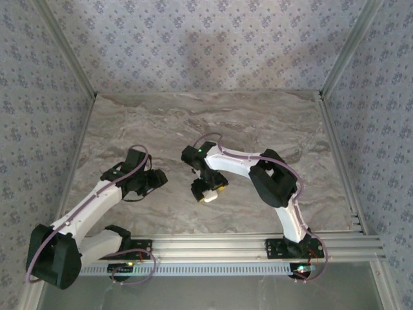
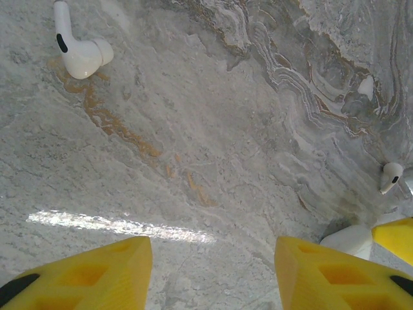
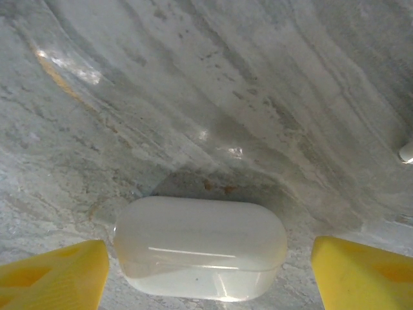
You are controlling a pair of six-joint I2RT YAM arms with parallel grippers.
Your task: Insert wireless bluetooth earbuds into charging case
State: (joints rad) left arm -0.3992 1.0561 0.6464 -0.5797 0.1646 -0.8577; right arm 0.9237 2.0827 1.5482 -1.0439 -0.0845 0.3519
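The charging case point(image 3: 200, 248) is a glossy white pebble lying on the marble with its lid down. My right gripper point(image 3: 210, 259) is open and straddles it, the left finger close to it and the right finger a clear gap away. In the top view the case point(image 1: 208, 196) shows white at the right gripper point(image 1: 210, 190). One earbud point(image 2: 77, 46) lies far ahead and to the left of my left gripper point(image 2: 213, 261), which is open over bare marble. A second earbud point(image 2: 390, 176) lies at the right, beyond the case point(image 2: 348, 237). An earbud tip point(image 3: 406, 152) peeks in at the right edge.
The marble table point(image 1: 271, 123) is bounded by aluminium rails point(image 1: 339, 148) and patterned walls. Both arms meet near the table's middle front, my left gripper point(image 1: 155, 181) a short way left of the right one. A yellow finger of the right gripper point(image 2: 395, 234) sits beside the case.
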